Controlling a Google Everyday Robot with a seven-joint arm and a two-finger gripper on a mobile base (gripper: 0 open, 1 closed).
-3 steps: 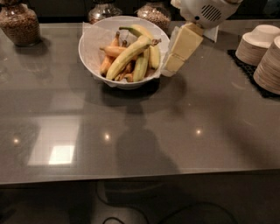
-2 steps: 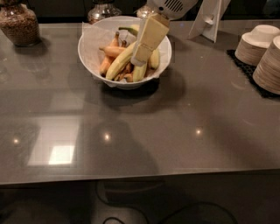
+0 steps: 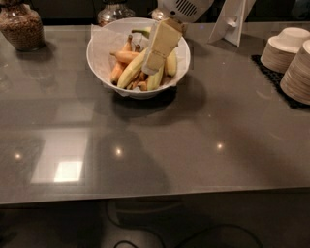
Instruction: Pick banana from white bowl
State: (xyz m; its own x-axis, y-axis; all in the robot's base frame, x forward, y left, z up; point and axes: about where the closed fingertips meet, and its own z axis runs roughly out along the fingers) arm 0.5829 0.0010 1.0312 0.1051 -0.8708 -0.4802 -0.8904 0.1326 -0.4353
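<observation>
The white bowl (image 3: 104, 63) with crinkled paper lining stands at the back middle of the grey counter. The long pale yellow-green banana (image 3: 130, 71) lies slanted in it, among shorter green-yellow bananas (image 3: 170, 64) and small orange ones (image 3: 125, 57). My gripper (image 3: 154, 65) reaches down from the top edge over the middle of the bowl, its cream-coloured fingers (image 3: 162, 42) in front of the upper part of the long banana, tips above the fruit.
Stacked beige paper bowls (image 3: 290, 60) stand on a black mat at the right edge. A jar of brown grains (image 3: 22, 26) is at the back left, a glass jar (image 3: 112, 10) behind the bowl, a white stand (image 3: 232, 19) at the back right.
The gripper has moved left from beside the bowl's right rim to over its middle.
</observation>
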